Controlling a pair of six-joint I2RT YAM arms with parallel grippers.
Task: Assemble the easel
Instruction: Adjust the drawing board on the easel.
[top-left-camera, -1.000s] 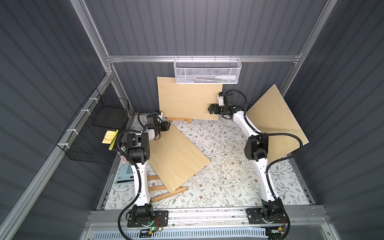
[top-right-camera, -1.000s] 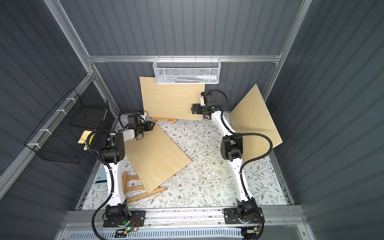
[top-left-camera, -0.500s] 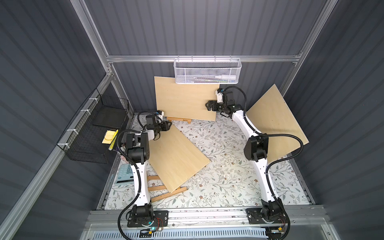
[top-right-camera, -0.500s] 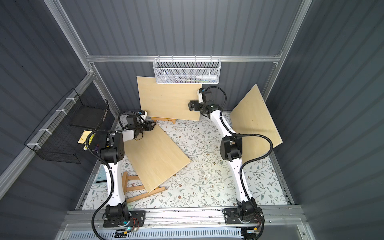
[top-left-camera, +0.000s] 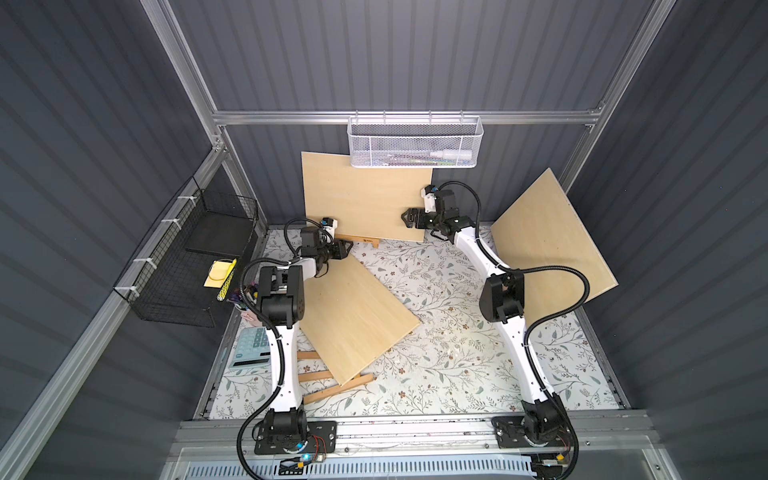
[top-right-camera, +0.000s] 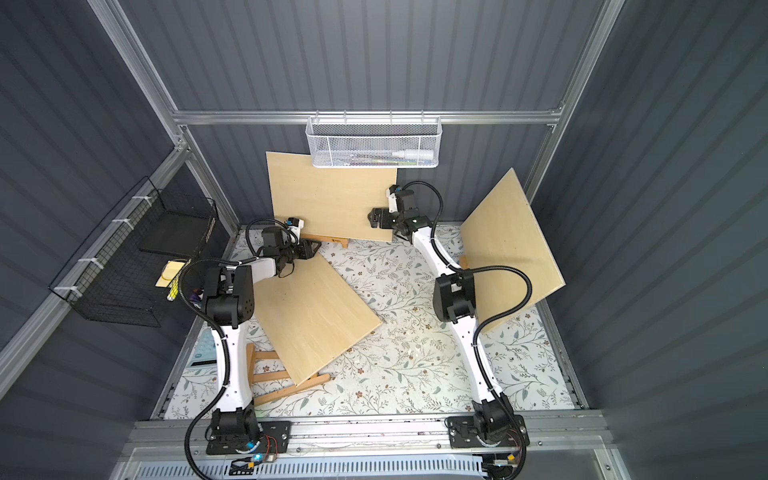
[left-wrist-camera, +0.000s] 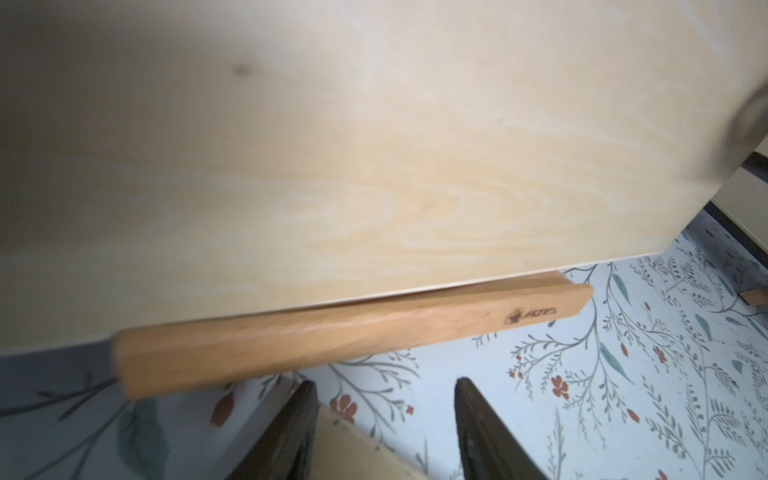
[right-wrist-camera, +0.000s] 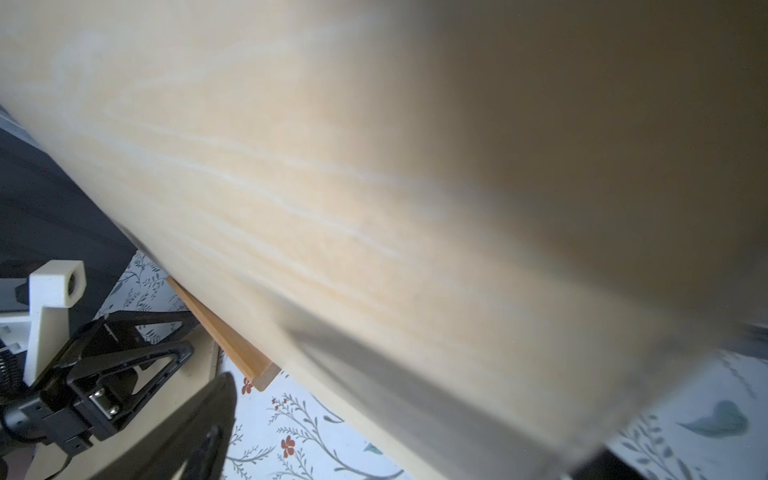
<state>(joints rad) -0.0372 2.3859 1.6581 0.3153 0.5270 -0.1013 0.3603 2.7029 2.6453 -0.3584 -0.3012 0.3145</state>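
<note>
Both arms rise from their bases and reach toward the back. The left arm (top-left-camera: 286, 357) folds sharply at its elbow, forearm low and near level. The left gripper (top-left-camera: 345, 250) points inward, its fingers (left-wrist-camera: 291, 432) parted with a clear gap. The right arm (top-left-camera: 519, 353) stretches longer and higher, wrist turned inward, and the right gripper (top-left-camera: 407, 217) is spread wide, pointing toward the left arm's side.

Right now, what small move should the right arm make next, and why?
Probably keep the right gripper open and push the upright board further left, at its right edge. Its jaws stand wide open, apparently straddling that edge; the board merely rests on the narrow easel ledge, and the left gripper is open nearby, holding nothing.
</note>
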